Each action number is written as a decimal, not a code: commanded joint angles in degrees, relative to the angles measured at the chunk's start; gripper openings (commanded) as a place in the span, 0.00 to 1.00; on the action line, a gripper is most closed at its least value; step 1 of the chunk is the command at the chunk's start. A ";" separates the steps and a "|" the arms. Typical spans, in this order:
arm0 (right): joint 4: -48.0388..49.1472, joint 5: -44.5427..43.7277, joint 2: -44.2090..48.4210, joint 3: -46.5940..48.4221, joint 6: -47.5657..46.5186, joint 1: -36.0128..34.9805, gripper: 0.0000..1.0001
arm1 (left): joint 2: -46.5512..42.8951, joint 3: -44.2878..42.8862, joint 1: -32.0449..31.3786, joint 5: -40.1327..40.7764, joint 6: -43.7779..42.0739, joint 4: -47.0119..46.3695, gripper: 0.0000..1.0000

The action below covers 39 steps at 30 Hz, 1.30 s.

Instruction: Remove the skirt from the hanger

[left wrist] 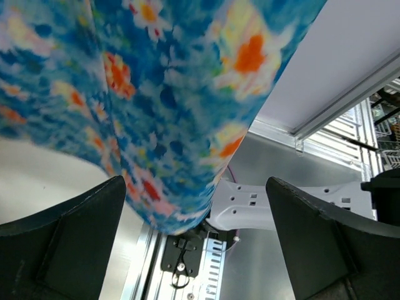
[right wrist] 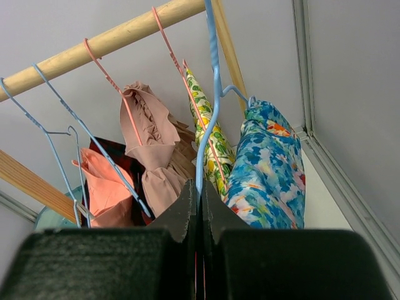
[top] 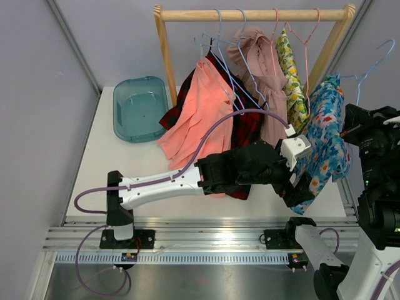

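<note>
Just right of the wooden rack [top: 250, 14]: skirt [top: 328, 125], blue with orange, white and yellow flowers, hanging on a blue wire hanger [right wrist: 209, 94]. Right pincer [right wrist: 200, 194] clamped on hanger wire. Left pincer [left wrist: 195, 187] apart at skirt hem.

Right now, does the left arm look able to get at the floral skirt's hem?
Probably yes. The left gripper sits open, its fingers either side of the floral skirt's hem; the right gripper holds the blue hanger up.
</note>
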<state>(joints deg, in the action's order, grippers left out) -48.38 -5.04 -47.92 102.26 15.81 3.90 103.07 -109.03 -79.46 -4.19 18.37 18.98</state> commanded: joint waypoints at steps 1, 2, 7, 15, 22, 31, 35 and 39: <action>4.44 0.20 0.29 1.19 0.27 0.14 0.00 | -0.23 -0.57 0.18 -3.89 1.49 -6.41 0.99; 4.44 0.29 0.20 1.02 0.36 0.14 0.00 | -0.32 0.48 0.18 -5.55 1.84 -8.07 0.99; 4.17 0.47 0.28 0.93 0.62 0.14 0.00 | 0.82 0.58 0.10 -2.95 2.20 -8.17 0.99; 3.73 0.38 0.90 1.28 0.88 -0.12 0.00 | 3.02 1.72 0.10 7.17 2.11 -8.79 0.06; 3.73 0.47 -0.15 2.68 1.06 -0.38 0.00 | -7.41 21.81 -1.13 8.23 3.86 -14.40 0.00; 4.70 -0.41 -2.96 4.62 0.27 -1.00 0.00 | -27.99 54.95 -13.94 19.81 14.21 -13.37 0.00; 6.10 0.55 -4.28 3.48 0.97 -1.00 0.00 | -38.27 56.21 -18.00 31.57 19.68 -0.93 0.00; 8.99 1.87 -6.92 2.60 0.45 -1.00 0.00 | -47.06 51.13 -19.06 41.96 21.27 13.77 0.00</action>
<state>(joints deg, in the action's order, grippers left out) -44.69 -4.78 -51.92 105.34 16.34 3.20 61.76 -52.80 -98.21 23.51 35.68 23.16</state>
